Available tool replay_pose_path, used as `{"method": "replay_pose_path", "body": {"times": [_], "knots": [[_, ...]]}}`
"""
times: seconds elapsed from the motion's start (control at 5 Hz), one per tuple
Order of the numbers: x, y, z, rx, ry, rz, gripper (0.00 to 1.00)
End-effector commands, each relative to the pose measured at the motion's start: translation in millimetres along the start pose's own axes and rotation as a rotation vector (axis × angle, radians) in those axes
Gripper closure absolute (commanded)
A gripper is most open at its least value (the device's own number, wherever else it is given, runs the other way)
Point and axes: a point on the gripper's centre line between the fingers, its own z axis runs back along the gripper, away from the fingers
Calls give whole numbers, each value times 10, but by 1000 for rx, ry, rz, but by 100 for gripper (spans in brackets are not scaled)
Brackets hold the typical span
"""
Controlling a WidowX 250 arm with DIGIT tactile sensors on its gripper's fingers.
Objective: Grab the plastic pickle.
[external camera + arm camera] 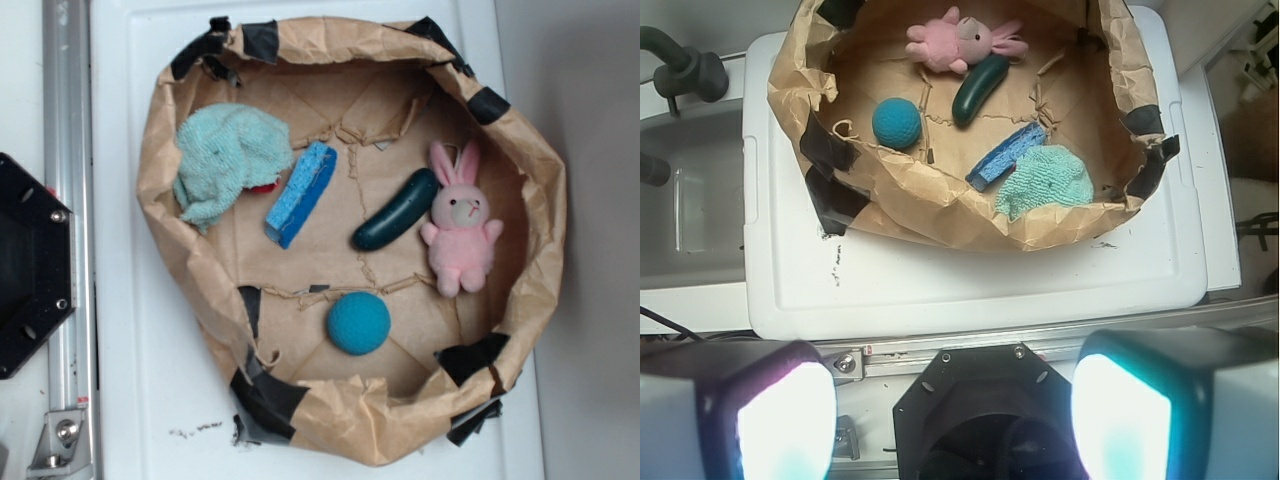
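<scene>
Exterior view: a crumpled brown paper nest w/ black tape patches (545,215) sits on a white plastic worktop (150,400). Inside it, the dark teal-green glossy oblong plastic pickle (396,209) lies on the paper floor at approx 3 o'clock from the nest's centre, tilted so its upper end points toward 1 o'clock. It's just beside the pink plush bunny (460,225), which lies at the pickle's 3 o'clock; upper end looks to touch the bunny's head, can't tell for sure. A blue rectangular sponge (302,193) lies apart at the pickle's 9 o'clock, w/ a light mint-green crumpled cloth (230,160) further out at 10 o'clock. A teal round ball (358,322) sits at the pickle's 7 o'clock, apart.

Wrist view: gripper (952,420) hangs over the black base, well apart from the nest; jaws spread wide, nothing between them. Pickle (980,88) shows near 12 o'clock, untouched, below the bunny (958,42).
</scene>
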Motion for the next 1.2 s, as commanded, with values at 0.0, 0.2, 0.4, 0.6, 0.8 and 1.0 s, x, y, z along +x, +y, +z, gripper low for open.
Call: {"method": "replay_pose_path", "body": {"times": [0.0, 0.2, 0.4, 0.6, 0.8, 1.0], "knots": [[0, 0, 0, 0, 0, 0, 0], [456, 86, -337, -125, 19, 203, 0], [879, 177, -693, -126, 27, 300, 0], [1139, 260, -1022, -102, 45, 363, 0], [1338, 249, -1320, -60, 60, 397, 0], [1571, 292, -1673, 25, 74, 331, 0]]}}
